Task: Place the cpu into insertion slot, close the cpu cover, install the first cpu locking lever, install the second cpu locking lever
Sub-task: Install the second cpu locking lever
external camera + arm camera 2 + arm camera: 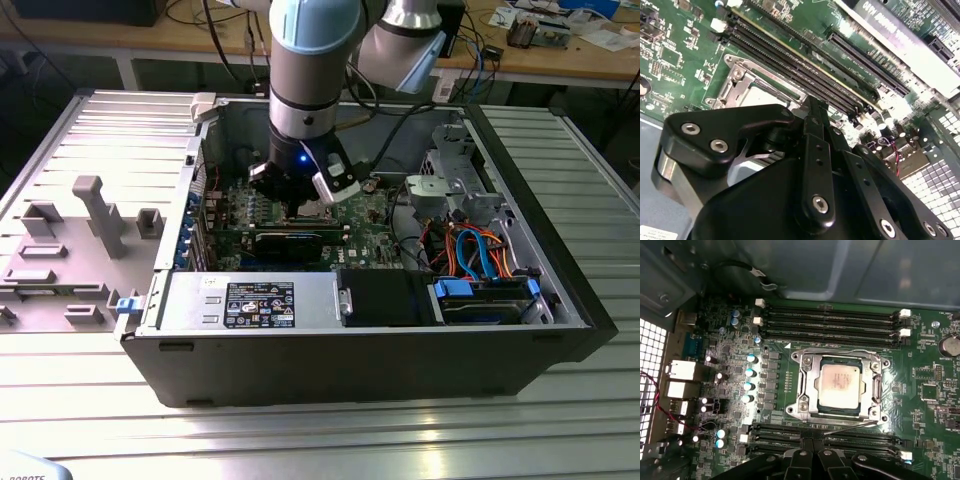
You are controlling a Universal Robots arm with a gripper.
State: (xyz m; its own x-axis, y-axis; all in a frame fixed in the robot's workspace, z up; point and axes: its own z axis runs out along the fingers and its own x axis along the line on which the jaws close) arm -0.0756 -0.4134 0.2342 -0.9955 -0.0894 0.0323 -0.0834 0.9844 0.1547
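Silver cover (pixel 840 385) lies shut over your chip (pixel 840 384); gripper (pixel 812 444), fingers together, hovers beside the socket's edge.

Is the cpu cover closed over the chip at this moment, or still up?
Closed: in the first wrist view the thin silver cpu cover frame lies flat around the dull silver square cpu showing through its window.

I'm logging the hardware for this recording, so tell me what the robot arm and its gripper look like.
In the exterior view, the arm is a thick grey tube with pale blue caps at its joints, and a small blue light glows near the wrist. Black cables run behind it. The gripper is black with a white piece on one side. In the second wrist view its black links are fastened with silver screws.
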